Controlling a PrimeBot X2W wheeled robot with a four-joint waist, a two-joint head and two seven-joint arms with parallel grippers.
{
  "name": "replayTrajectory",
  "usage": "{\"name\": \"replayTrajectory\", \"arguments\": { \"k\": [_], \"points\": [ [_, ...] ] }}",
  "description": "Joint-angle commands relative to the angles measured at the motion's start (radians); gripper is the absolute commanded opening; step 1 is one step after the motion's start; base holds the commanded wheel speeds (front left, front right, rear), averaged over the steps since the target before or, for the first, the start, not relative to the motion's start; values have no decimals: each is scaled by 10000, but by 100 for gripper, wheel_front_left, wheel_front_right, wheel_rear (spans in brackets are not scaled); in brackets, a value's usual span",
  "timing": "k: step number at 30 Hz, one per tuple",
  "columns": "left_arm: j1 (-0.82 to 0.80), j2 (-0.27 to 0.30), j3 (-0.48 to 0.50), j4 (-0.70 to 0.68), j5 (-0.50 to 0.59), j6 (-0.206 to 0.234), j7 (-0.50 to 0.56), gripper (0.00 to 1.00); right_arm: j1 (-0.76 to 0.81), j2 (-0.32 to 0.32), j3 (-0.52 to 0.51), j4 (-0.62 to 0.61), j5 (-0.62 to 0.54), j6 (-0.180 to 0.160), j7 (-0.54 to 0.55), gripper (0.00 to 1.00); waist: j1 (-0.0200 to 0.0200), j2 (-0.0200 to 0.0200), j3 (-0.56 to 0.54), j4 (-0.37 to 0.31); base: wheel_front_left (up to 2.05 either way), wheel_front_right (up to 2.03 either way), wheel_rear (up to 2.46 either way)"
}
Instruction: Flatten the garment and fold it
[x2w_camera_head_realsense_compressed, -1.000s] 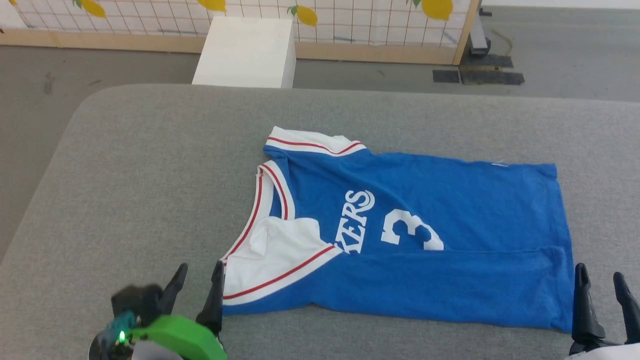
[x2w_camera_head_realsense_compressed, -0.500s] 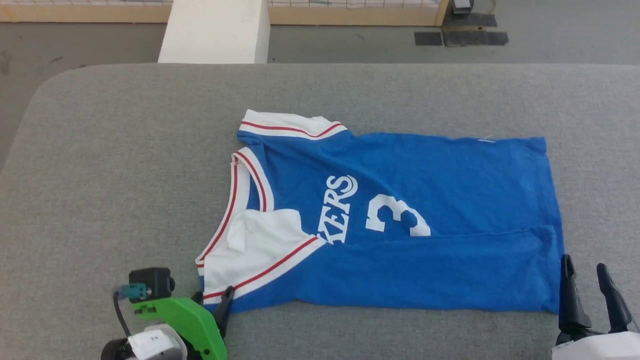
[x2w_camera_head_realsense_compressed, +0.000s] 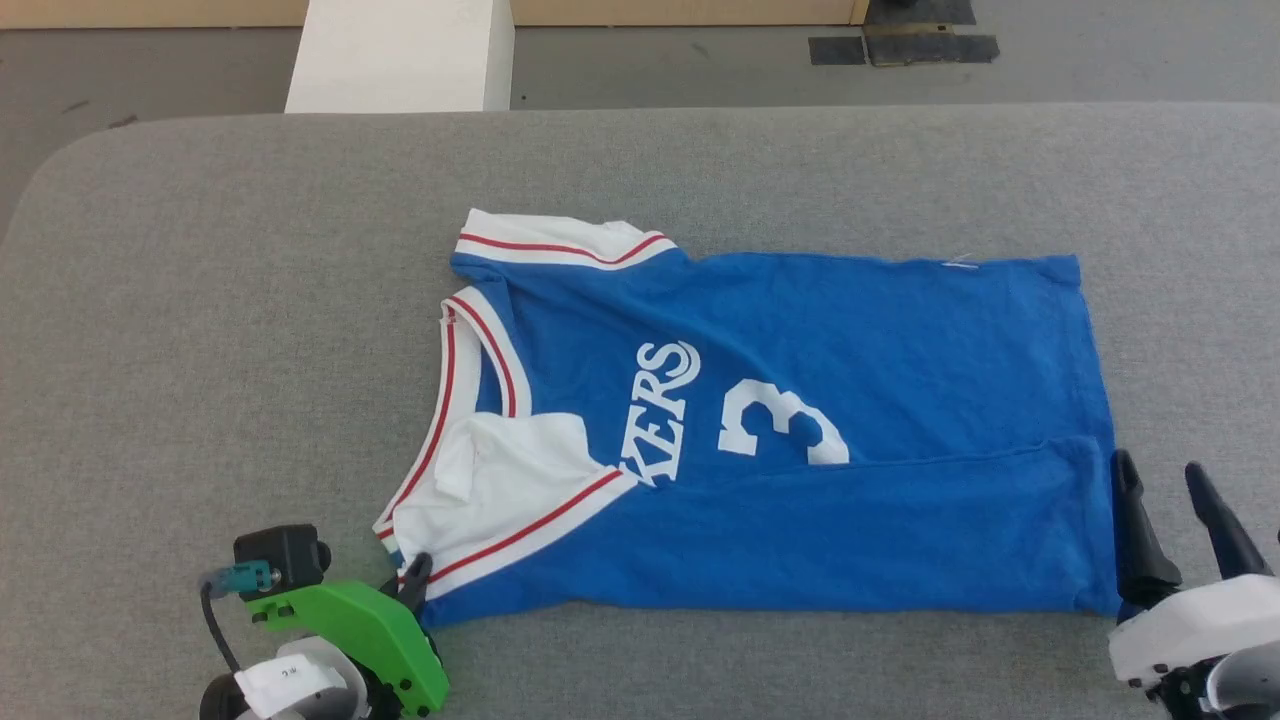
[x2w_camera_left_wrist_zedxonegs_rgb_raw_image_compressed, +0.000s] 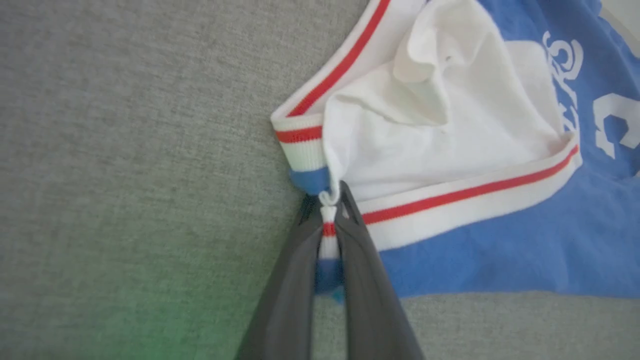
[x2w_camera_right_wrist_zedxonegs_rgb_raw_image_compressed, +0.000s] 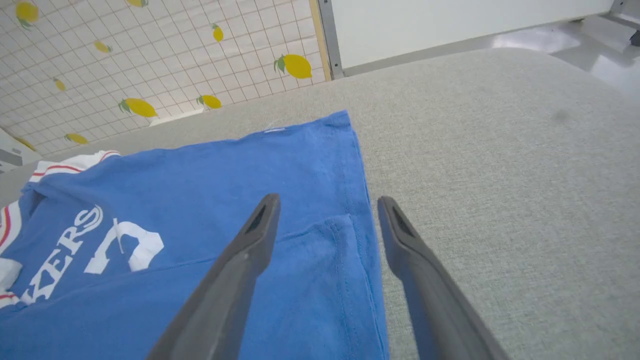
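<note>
Closing since a second ago, the left gripper (x2w_camera_left_wrist_zedxonegs_rgb_raw_image_compressed: 330, 200) has gone from spread beside the sleeve to pinched shut on the striped trim (x2w_camera_left_wrist_zedxonegs_rgb_raw_image_compressed: 470, 192) at the 7 o'clock corner of the garment (x2w_camera_head_realsense_compressed: 800, 330). The wider shift of the picture is the head camera tipping down, not the cloth moving. The right gripper (x2w_camera_head_realsense_compressed: 1160, 468) has come up to the hem corner at 5 o'clock and stands with jaws apart, one finger over the blue cloth and one over the table (x2w_camera_head_realsense_compressed: 250, 300), holding nothing.

The garment lies flat on the grey table, neck at 9 o'clock and hem at 3. Its near long edge looks already turned over, hiding part of the number and lettering, with the near sleeve laid white across the chest. I judge one lengthwise fold is in; the far sleeve at 11 o'clock and the crosswise folds remain.

Beyond the table at 11 o'clock stands a white block (x2w_camera_head_realsense_compressed: 400, 55); whether it holds anything cannot be told
</note>
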Motion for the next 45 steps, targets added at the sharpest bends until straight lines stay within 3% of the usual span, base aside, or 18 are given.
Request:
{"name": "replayTrajectory", "arguments": {
  "k": [1, 9, 14, 19, 20, 21, 22, 31, 37, 45],
  "points": [
    [215, -151, -108, -30, -86, -72, -52, 0, -94, -40, -173, -1, 13, -13, 670, 100, 0, -1, 27, 33, 0, 0, 0],
    [461, -275, -400, -984, 26, -25, -197, 0, 225, -68, -1034, -349, -189, -13, 4804, 100, 0, -1, 78, 258, 0, 0, 0],
    [461, -204, -450, -1149, 42, 11, -145, 0, 441, -2, -1035, -105, 245, -13, 5609, 100, 0, -1, 99, 389, 0, 0, 0],
    [471, -138, -395, -1144, -2, 51, -138, 0, 249, 3, -976, 789, 399, -13, 5428, 100, 0, -1, 104, 401, 0, 0, 0],
    [472, -123, -385, -1151, -7, 64, -130, 0, 168, 4, -958, 971, 450, -13, 5380, 67, 0, -1, 108, 401, 0, 0, 0],
    [470, -113, -378, -1159, -12, 74, -125, 0, 106, 4, -934, 1114, 491, -13, 5361, 24, 0, -1, 113, 403, 0, 0, 0],
    [468, -100, -369, -1171, -22, 84, -117, 0, 31, 4, -884, 1242, 501, -13, 5306, 0, 0, -1, 121, 403, 0, 0, 0],
    [451, -90, -108, -1292, -301, 149, -239, 0, -475, 6, -967, 1169, 467, -13, 4975, 0, 0, -1, 110, 306, 0, 0, 0],
    [748, -2, 261, -1709, -780, 150, -121, 0, -537, 6, -1351, 310, 554, -13, 5260, 0, 0, -1, -333, 250, 0, 0, 0],
    [2449, 216, 522, -3448, -1593, 495, 1105, 0, 519, 6, -2288, -1516, 932, -13, 6101, 0, 0, -1, -1030, 270, 0, 0, 0]
  ]
}}
